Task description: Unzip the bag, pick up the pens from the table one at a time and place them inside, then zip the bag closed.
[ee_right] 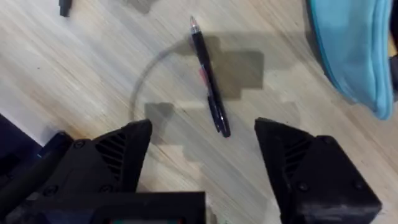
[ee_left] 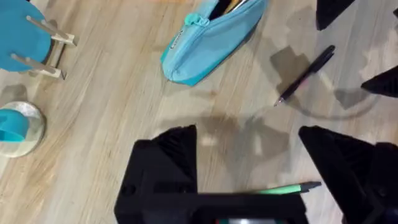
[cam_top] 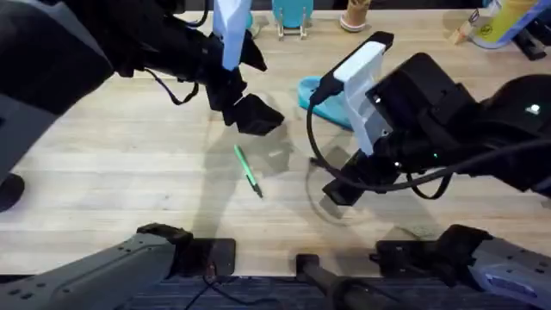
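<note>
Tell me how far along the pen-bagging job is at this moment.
Done: the teal-blue fabric pencil pouch looks unzipped at its far end. In hand: nothing yet; the open right hand hovers over the slim black pen with a reddish section, and the open left hand is above the slim bright green pen. Left: bagging both pens, zipping closed.

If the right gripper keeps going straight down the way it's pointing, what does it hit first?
Most likely the black pen, lying on the table just ahead of the open right gripper. Its height above the pen is hard to judge.
</note>
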Controlling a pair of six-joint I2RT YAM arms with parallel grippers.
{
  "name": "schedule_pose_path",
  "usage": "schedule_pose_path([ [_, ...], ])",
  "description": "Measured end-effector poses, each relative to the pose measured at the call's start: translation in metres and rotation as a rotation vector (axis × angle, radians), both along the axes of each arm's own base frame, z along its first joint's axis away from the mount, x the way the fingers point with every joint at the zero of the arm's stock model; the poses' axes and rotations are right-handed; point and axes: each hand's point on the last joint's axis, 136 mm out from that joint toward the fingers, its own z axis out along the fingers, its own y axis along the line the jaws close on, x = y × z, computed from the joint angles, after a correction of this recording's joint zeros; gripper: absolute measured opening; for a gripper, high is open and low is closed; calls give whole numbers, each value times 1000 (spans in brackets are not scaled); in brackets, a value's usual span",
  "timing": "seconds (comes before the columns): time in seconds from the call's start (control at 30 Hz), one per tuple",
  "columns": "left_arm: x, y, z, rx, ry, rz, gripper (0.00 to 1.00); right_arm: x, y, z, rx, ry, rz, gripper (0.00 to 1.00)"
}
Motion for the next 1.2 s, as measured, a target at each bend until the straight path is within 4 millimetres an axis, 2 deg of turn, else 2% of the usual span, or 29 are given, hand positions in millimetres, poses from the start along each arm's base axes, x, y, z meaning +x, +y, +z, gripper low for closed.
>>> schedule_pose_path([
  [0.63,0,0,0,0,0,0,994,5,4,-35,-69,108,-65,998],
  [0.93,0,0,0,0,0,0,993,10,9,-58,-106,153,-75,998],
  [1.2,0,1,-1,5,-1,3,993,11,9,-63,-111,173,-124,998],
])
